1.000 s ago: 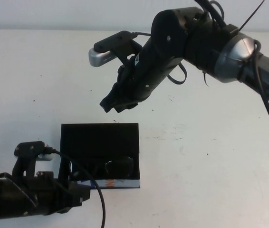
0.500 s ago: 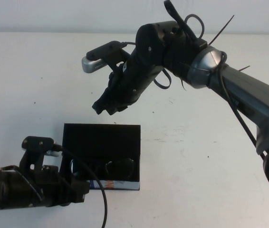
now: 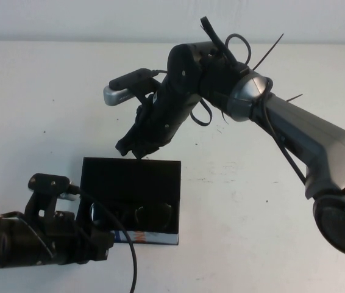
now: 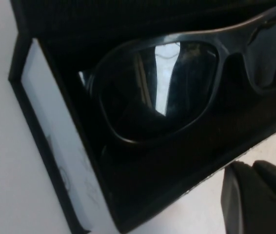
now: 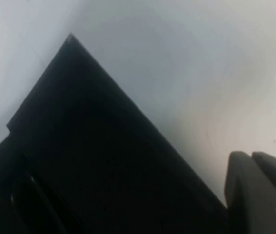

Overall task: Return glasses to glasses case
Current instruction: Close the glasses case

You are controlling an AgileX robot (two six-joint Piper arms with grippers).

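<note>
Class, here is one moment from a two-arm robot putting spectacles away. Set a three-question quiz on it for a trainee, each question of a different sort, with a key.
1. True or false: the glasses already lie inside the glasses case.
2. Multiple choice: the right gripper is
A. above the top edge of the raised lid
B. inside the case, on the glasses
C. off the table to the right
3. Short answer: where is the left gripper, and does it hold anything?

Key
1. True; the lid stands open behind them.
2. A; its fingers are together and empty.
3. By the case's front left corner, low on the table; it holds nothing, fingers together.
</note>
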